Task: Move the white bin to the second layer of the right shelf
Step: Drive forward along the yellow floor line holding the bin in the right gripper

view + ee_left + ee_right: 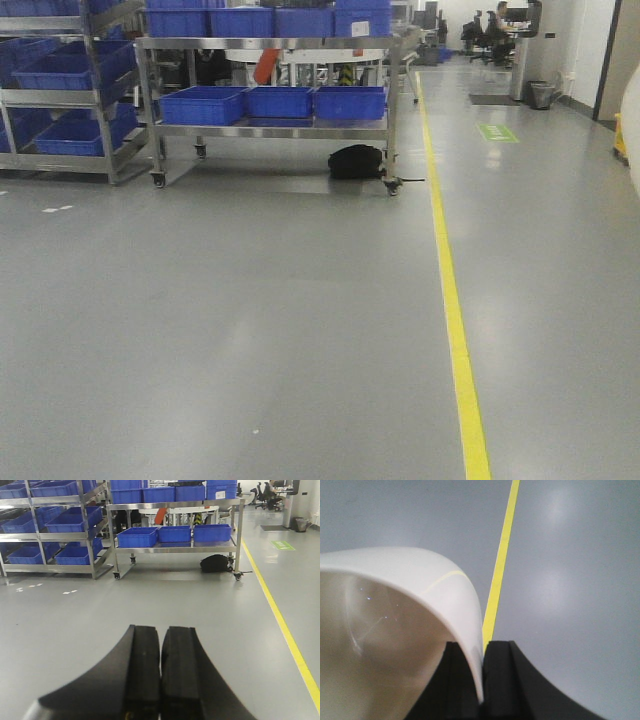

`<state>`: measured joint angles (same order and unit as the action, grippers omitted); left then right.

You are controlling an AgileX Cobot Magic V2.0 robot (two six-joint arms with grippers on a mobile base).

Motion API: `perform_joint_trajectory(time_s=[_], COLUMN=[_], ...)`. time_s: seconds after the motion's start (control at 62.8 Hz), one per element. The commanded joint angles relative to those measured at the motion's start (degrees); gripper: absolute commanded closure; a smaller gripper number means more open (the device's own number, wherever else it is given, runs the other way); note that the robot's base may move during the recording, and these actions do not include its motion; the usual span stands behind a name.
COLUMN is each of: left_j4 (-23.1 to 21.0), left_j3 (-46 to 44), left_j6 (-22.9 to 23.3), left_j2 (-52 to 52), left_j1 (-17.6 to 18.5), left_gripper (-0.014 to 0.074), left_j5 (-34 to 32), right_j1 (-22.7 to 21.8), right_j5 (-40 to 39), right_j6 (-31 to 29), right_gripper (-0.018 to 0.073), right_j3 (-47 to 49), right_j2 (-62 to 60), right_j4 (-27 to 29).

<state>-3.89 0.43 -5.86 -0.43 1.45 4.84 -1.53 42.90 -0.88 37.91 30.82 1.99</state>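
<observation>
Right claw of mine is pinched narrow on the wall of the white bin, one finger inside the tub and the other outside, with the wall's edge running down between them. The bin hangs from that grip, tilted so its glossy cream inside faces my wrist camera. Nothing is under it but grey floor, and a yellow line on the floor passes behind its rim. So the bin is lifted and carried, not resting on any bench or shelf.

Left claw is closed on nothing, pads touching, pointing ahead over the floor. Well ahead stands a wheeled steel cart loaded with blue crates, with a black bag on the floor under its right end. To the left of the cart is a rack with more blue crates. Neither has the roller tracks I am after, and the right shelf second layer shows in no view.

I judge the pick-up done and the carry to be the step in hand. What is left is to get the shelf in sight, raise the bin to the second tier, set it on the rollers behind the front lip, and let go
</observation>
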Motion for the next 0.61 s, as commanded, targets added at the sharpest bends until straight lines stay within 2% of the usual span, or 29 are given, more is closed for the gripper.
perform_joint_trajectory(time_s=[0.0,0.589], left_j4=[-0.3,-0.3], left_j3=[2.1,2.1], left_j6=[0.1,0.1], left_j2=[-0.8,-0.8], left_j1=[0.4,0.4], left_gripper=[0.0512,0.0512], left_j5=[-4.8,-4.8], right_j1=[-0.4,-0.4], right_j5=[-5.3,-5.3], right_j6=[-0.1,-0.1], right_gripper=[0.0505,0.0505], right_j3=[1.7,1.7], right_j2=[0.1,0.1], right_j4=[0.1,0.1])
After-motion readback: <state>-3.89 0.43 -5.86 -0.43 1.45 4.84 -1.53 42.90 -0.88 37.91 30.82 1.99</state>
